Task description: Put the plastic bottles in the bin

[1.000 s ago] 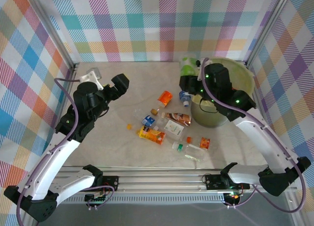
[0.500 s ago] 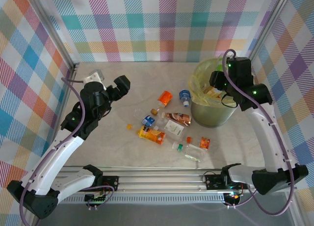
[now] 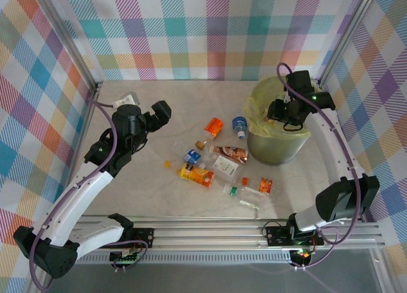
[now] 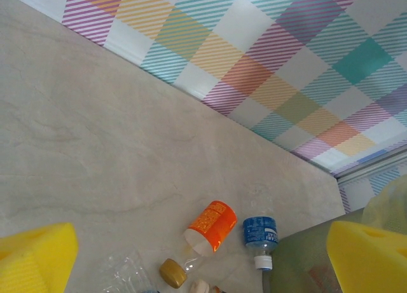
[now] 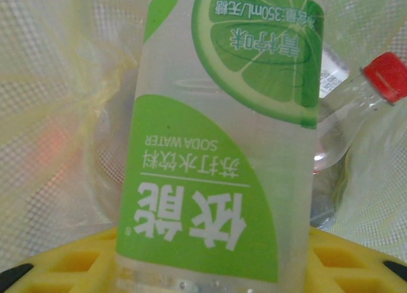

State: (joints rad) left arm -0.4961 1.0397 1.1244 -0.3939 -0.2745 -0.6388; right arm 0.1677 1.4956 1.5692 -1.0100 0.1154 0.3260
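Having swung over the bin (image 3: pixel 280 152) since earlier, right fingers (image 5: pixel 60 267) clamp the lime-label bottle (image 5: pixel 222 147); left fingers (image 4: pixel 32 258) gape wide

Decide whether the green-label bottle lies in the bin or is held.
Held: the green-label bottle sits in the right claw, over the lined bin.

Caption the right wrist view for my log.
Lime soda bottle held by the right gripper over the bag-lined bin, red-capped bottle already inside.
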